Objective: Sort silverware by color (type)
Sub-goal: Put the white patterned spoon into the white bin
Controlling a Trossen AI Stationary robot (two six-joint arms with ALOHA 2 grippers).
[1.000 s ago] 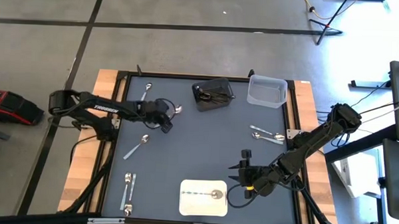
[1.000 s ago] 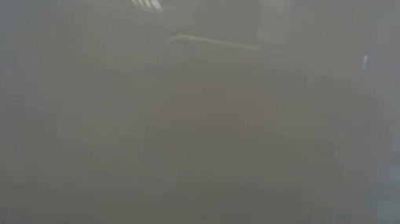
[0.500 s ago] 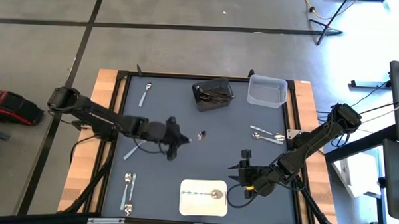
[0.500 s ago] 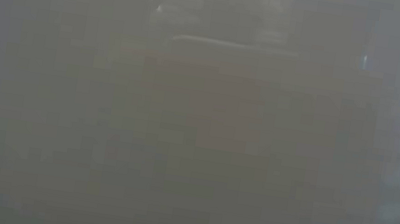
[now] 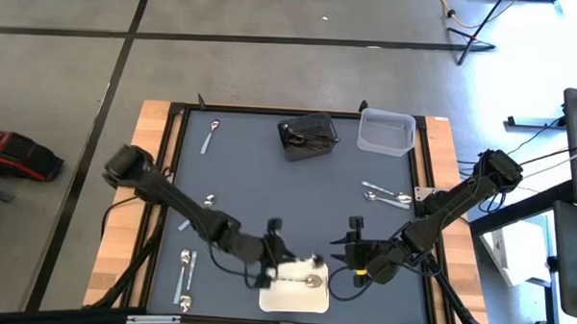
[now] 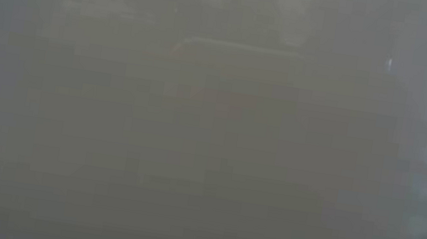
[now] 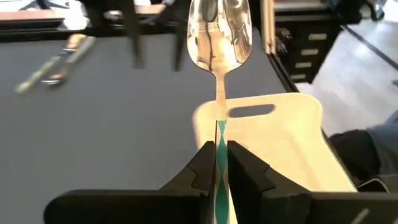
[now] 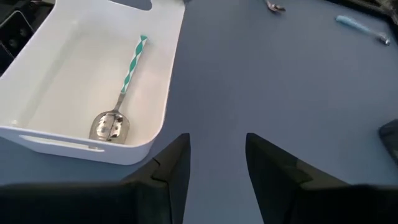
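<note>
My left gripper (image 5: 281,262) is shut on a shiny spoon (image 5: 314,261) with a teal-and-white patterned handle, at the far left rim of the white bin (image 5: 272,298). Another spoon with a teal striped handle (image 8: 124,93) lies on the floor of that bin. My right gripper (image 5: 347,249) is open and waits right of the bin, touching nothing. Loose silver spoons lie flat on the dark mat: one far left (image 5: 213,132), two near left (image 5: 185,274), two at the right (image 5: 385,194). The low view shows only haze. My left gripper pinches the spoon's patterned handle (image 7: 219,149) between its two fingers (image 7: 244,168). The spoon runs on forward along the fingers, toward the table's right, its bowl (image 7: 219,31) out in front. It is lifted clear, roughly level, over the white bin's rim.
A black bin (image 5: 307,136) with utensils in it and a clear bin (image 5: 386,132) stand at the far edge. One spoon (image 5: 208,202) lies beside the left arm's forearm. Wooden strips border the mat left and right. The mat's middle is bare.
My left gripper has carried the spoon from the far left part of the mat toward the near edge and the right, ending at the white bin. The spoon stayed in its fingers, bowl leading. The right arm has kept still.
</note>
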